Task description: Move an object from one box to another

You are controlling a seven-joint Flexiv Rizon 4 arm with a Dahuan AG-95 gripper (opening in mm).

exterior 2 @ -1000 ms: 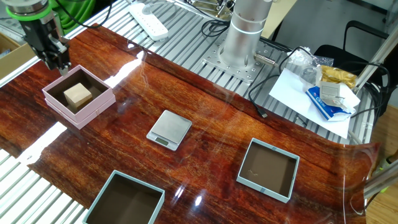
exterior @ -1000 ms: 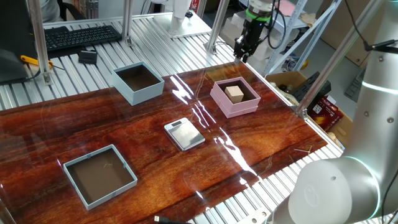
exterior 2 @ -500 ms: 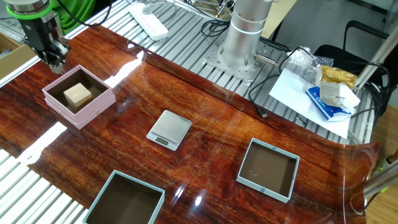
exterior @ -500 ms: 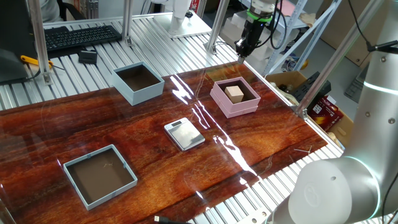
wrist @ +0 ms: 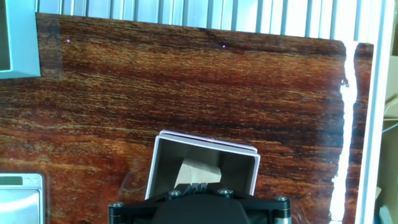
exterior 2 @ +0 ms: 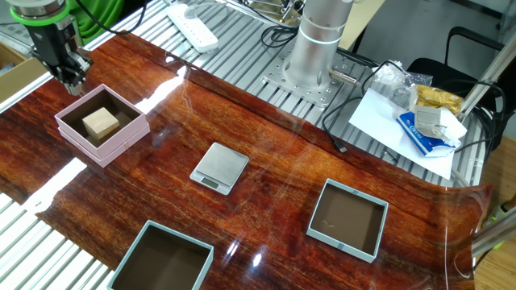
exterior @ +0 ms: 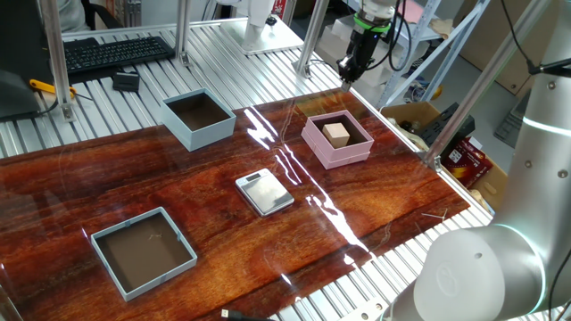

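Pink box [exterior: 337,140] holds the tan cube [exterior: 335,134]; blue box [exterior: 198,119] empty

Glossy wood tabletop [exterior: 205,236], metal slats [exterior: 116,76]

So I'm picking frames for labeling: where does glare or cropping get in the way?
One fixed view: white glare streaks cross the table between the scale and pink box. The other fixed view: a bright patch at the table's left edge. Hand view: the tool's fingers aren't visible, and its housing cuts off the cube.
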